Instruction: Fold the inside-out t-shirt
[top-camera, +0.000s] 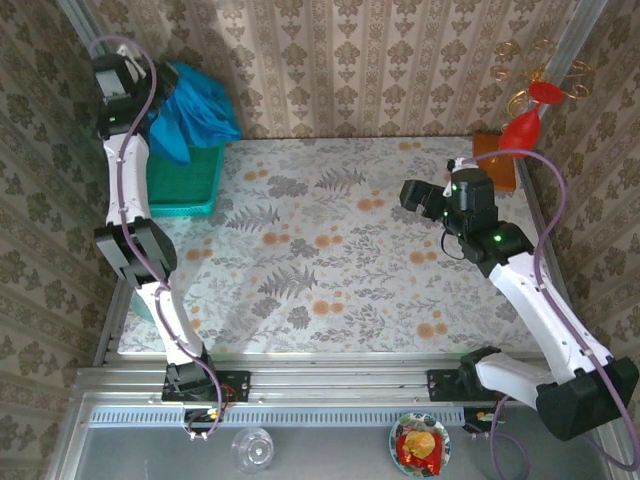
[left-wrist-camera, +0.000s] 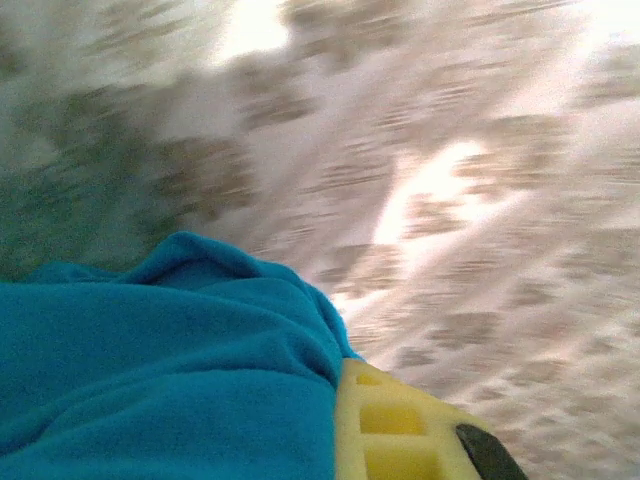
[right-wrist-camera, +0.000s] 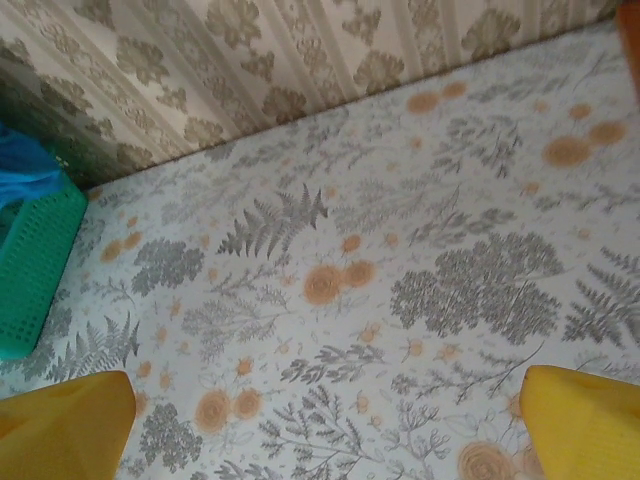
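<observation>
The bright blue t-shirt (top-camera: 192, 112) hangs bunched over the teal mesh basket (top-camera: 185, 182) at the table's far left corner. My left gripper (top-camera: 160, 100) is shut on a fold of it, raised above the basket. In the left wrist view the blue cloth (left-wrist-camera: 150, 380) presses against one yellow finger (left-wrist-camera: 400, 430) and hides the other; the background there is blurred. My right gripper (top-camera: 415, 195) hovers over the right half of the table, open, with nothing between its yellow fingers (right-wrist-camera: 590, 430). A bit of the t-shirt (right-wrist-camera: 20, 175) and the basket (right-wrist-camera: 30, 260) show at the left of the right wrist view.
The floral tablecloth (top-camera: 330, 260) covers the table. An orange flat object (top-camera: 495, 158) and a red object (top-camera: 525, 125) on a gold wire stand sit at the far right corner. A glass (top-camera: 252, 448) and a plate of food (top-camera: 420, 445) lie below the arms' bases.
</observation>
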